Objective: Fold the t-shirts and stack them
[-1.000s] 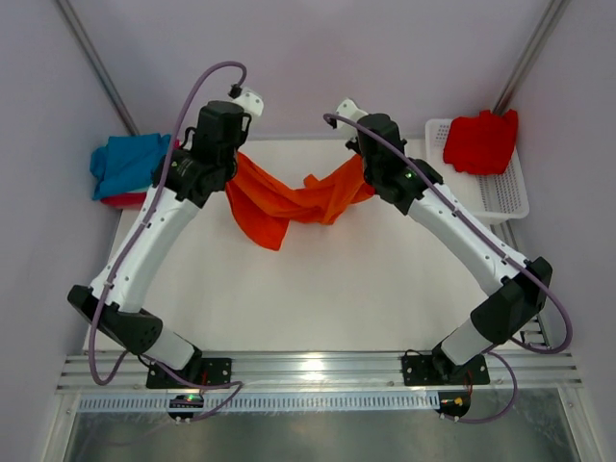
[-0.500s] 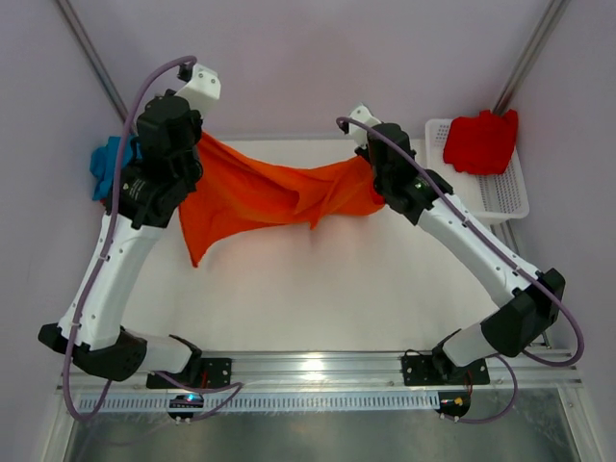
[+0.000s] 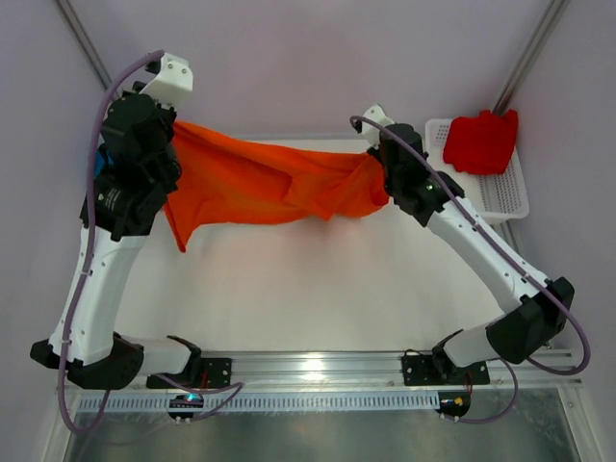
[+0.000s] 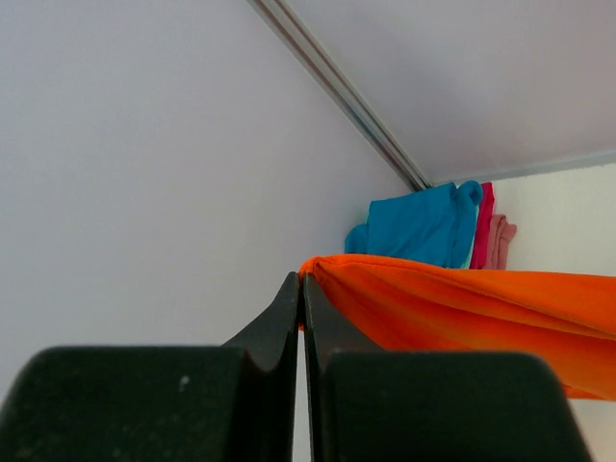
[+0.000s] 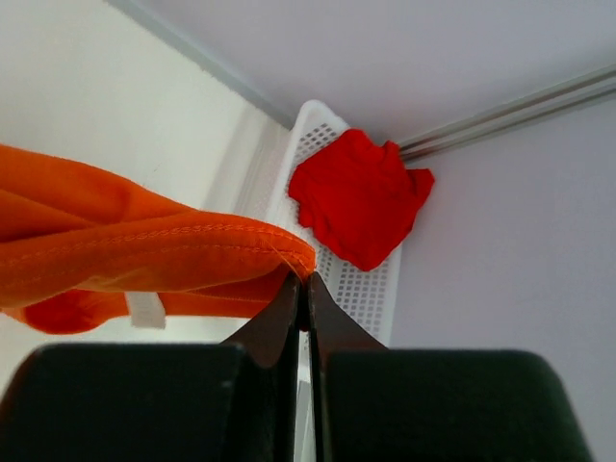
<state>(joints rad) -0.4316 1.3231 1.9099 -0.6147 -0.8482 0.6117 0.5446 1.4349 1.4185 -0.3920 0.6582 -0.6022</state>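
A bright orange t-shirt (image 3: 269,183) hangs stretched between my two grippers above the far part of the table. My left gripper (image 4: 302,281) is shut on its left corner (image 4: 327,269), raised near the back left. My right gripper (image 5: 306,279) is shut on its right edge (image 5: 279,252). The shirt also shows in the left wrist view (image 4: 462,308) and the right wrist view (image 5: 135,255). A red t-shirt (image 3: 481,141) lies in the white basket (image 3: 505,197). A blue folded shirt (image 4: 423,226) with red and pink ones (image 4: 491,236) under it sits at the back left.
The white mesh basket stands at the table's back right, also in the right wrist view (image 5: 371,289). Grey walls close in the back and sides. A metal rail (image 3: 318,366) runs along the near edge by the arm bases.
My left gripper has risen and swung left and back, my right slightly right. The orange shirt went from a sagging bunch to a wide stretched span.
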